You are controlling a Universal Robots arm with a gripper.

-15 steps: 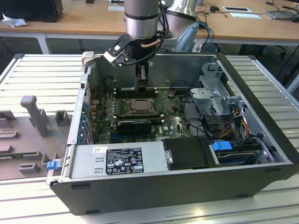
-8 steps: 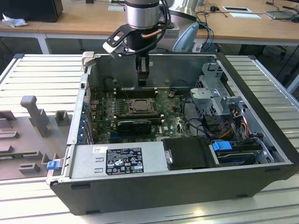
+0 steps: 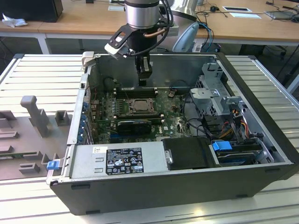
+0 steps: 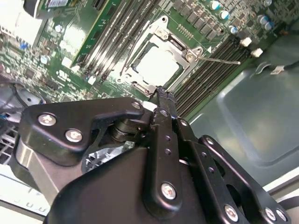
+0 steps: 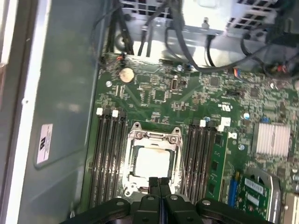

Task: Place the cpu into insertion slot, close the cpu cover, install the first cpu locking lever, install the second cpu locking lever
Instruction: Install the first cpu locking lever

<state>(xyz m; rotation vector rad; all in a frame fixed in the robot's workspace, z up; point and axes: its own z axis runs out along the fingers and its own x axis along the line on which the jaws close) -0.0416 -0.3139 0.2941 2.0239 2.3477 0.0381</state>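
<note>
Ribbed grey metal counter (image 3: 42,70), wooden desks behind; on it a black computer case (image 3: 187,191) lying open.

- Exterior view alone gives the whole case, its labelled silver power supply (image 3: 124,161) and grey moulded fixtures (image 3: 35,112) on the counter towards the exterior view's left. My claw (image 3: 144,79) hangs above the green motherboard (image 3: 173,122), near the insertion slot (image 3: 140,105).
- First wrist view adds a coin cell (image 5: 125,74), a finned silver heatsink (image 5: 273,139) and long black memory slots (image 5: 107,154) on both sides of the socket.
- Second wrist view adds a thin wire lever (image 4: 219,59) jutting out from the socket's corner.
- Cpu (image 5: 152,162): flat, square, pale silver-beige, seated in the slot. The cpu cover (image 5: 129,161), a shiny metal frame, lies around it.
- Claw: matt black, bolted links, clenched, fingers (image 5: 164,184) pressed together on nothing.
</note>
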